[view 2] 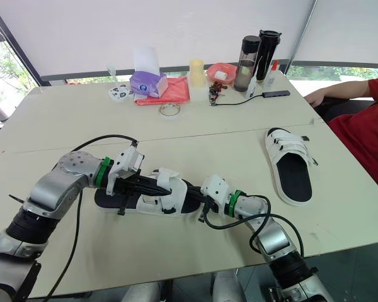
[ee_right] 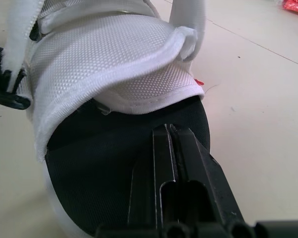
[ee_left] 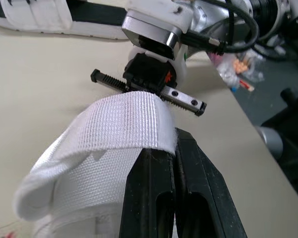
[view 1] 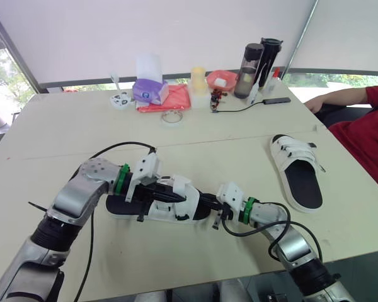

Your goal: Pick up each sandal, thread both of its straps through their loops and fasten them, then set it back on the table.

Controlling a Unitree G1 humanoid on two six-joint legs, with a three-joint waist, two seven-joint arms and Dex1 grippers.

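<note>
The left gripper (ee_left: 175,148) pinches the white woven strap (ee_left: 124,119) of the white slip-on sandal (view 2: 157,204) low in the frame, and the closed, empty right gripper (ee_right: 167,130) presses on its black sole (ee_right: 99,163), so pulling the strap through its loop likely comes next.

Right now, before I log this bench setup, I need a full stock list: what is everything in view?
table: one, beige, under everything
sandals: two, white straps, black footbeds; near sandal between the pincers, far sandal on the right side
tissue box: one, purple, far edge
cloth: one, red, beside the tissue box
tape ring: one, clear, before the cloth
cup: one, yellow, far edge
bowl: one, red, beside the cup
bottles: two, dark, far right
cable: one, black, by the bottles
person's arm: one, red sleeve, right edge
left pincer: one, black, shut on the near sandal's strap
right pincer: one, black, shut, over the near sandal's footbed
</note>
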